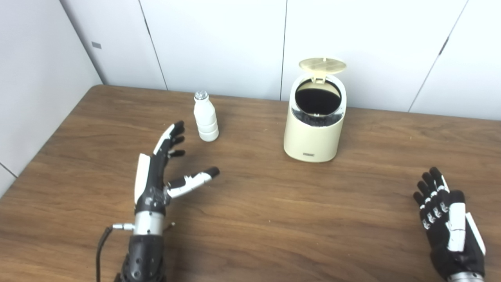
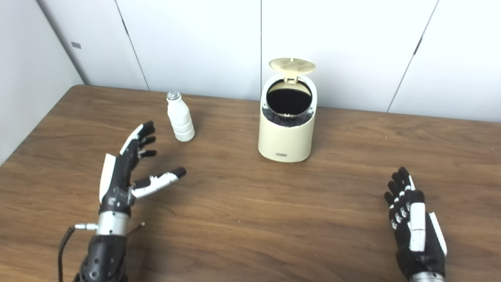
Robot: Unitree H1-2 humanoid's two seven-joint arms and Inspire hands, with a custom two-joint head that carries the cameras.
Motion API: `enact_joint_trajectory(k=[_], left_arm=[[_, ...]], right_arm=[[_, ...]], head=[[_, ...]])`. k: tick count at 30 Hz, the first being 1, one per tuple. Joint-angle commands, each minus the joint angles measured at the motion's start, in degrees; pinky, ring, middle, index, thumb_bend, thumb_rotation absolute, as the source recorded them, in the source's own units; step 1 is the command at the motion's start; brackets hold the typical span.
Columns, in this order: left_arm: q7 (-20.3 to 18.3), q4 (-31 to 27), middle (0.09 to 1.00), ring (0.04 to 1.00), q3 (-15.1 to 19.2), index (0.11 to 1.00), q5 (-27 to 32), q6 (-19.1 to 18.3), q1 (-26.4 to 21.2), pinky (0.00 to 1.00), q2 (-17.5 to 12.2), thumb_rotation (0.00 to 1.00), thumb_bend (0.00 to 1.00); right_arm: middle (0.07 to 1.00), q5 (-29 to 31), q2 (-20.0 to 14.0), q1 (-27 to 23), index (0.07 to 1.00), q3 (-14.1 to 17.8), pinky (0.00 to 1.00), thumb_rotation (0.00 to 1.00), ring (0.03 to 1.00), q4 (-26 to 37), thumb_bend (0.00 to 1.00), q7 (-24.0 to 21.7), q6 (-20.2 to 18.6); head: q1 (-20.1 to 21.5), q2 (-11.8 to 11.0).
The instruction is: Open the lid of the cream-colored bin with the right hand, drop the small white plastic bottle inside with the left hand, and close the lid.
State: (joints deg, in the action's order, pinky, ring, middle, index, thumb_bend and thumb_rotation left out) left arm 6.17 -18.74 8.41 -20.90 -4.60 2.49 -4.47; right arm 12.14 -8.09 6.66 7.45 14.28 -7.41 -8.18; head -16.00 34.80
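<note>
Main risk was at the bin (image 1: 314,129): it stood upright mid-table on the wood table (image 1: 250,219), its lid (image 1: 322,65) already flipped up behind the dark mouth, held only at the rear hinge. Any bump from an arm crossing toward it would likely snap the lid down or shove the light-looking bin, so the drop would need a high, clean approach.

Second risk: the bottle (image 1: 206,116). It looked tall and narrow with a stepped body, standing upright left of the bin and well apart from it. A glancing touch from the left hand (image 1: 162,172) would probably tip or roll it. That hand sat near the bottle, just short of it, fingers (image 1: 172,137) spread and pointing at it, thumb splayed toward the bin, holding nothing. The grasp needed to wrap around the body, not poke at it.

Third: the mouth looked about twice as wide as the bottle, but a tilted release could still catch on the rim.

Right hand (image 1: 446,219) was far off at the near right edge, well apart from the bin, thumb side to camera, fingers extended and close together, empty.

Bottle itself: white plastic, ribbed lower half, silvery foil-like cap (image 1: 201,94). Fill level not visible.
</note>
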Motion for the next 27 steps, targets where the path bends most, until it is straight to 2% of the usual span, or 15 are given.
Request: enact_joint_trajectory(k=[1, 5, 8, 10, 14, 20, 27], left_arm=[[0.08, -2.69, 0.919, 0.875, 0.05, 0.934, -3.68, -2.85, -2.95, 0.72, -1.74, 0.27, 0.98], [-1.12, -2.72, 0.951, 0.902, 0.19, 0.950, -6.38, -7.93, -5.97, 0.76, -4.44, 0.31, 0.99], [-2.53, -2.32, 0.956, 0.912, -1.05, 0.943, -12.05, -12.15, -8.18, 0.79, -7.54, 0.39, 0.99], [-2.97, -1.49, 0.944, 0.915, -2.00, 0.930, -15.38, -13.68, -9.58, 0.79, -9.56, 0.42, 1.00], [-4.35, 1.29, 0.927, 0.909, -3.24, 0.925, -17.71, -15.49, -12.14, 0.77, -12.52, 0.47, 1.00], [-6.58, 8.77, 0.910, 0.885, -6.49, 0.917, -18.10, -13.16, -15.73, 0.72, -17.94, 0.46, 1.00], [-8.87, 14.03, 0.881, 0.862, -9.07, 0.900, -16.66, -13.61, -19.32, 0.70, -20.28, 0.47, 1.00]], right_arm=[[1.000, 0.40, -0.86, -1.04, 1.000, 0.42, 1.00, 1.00, 1.000, 2.34, 0.64, 0.17, -0.10], [1.000, 0.45, -1.05, -1.11, 1.000, 0.31, 1.00, 1.00, 1.000, 2.82, 0.61, 0.21, -0.90], [1.000, 0.32, -1.05, -1.30, 1.000, 0.18, 1.00, 1.00, 1.000, 2.83, 0.62, 0.23, -0.85], [1.000, 0.20, -0.92, -1.34, 1.000, 0.12, 1.00, 1.00, 1.000, 2.97, 0.61, 0.36, -0.93], [0.999, -0.19, -0.73, -1.45, 1.000, -0.13, 1.00, 1.00, 1.000, 2.97, 0.59, 0.41, -0.08], [0.984, -2.60, -0.46, -1.48, 1.000, -0.85, 1.00, 1.00, 1.000, 2.98, 0.60, 1.01, 1.33], [0.976, -4.33, -0.09, -1.42, 0.992, -1.15, 1.00, 1.00, 1.000, 3.12, 0.59, 1.52, 1.89]], head=[[-0.17, 0.00], [-0.26, -0.07], [-0.32, -0.07], [-0.24, -0.07], [0.10, -0.05], [0.78, -0.03], [1.10, 0.08]])
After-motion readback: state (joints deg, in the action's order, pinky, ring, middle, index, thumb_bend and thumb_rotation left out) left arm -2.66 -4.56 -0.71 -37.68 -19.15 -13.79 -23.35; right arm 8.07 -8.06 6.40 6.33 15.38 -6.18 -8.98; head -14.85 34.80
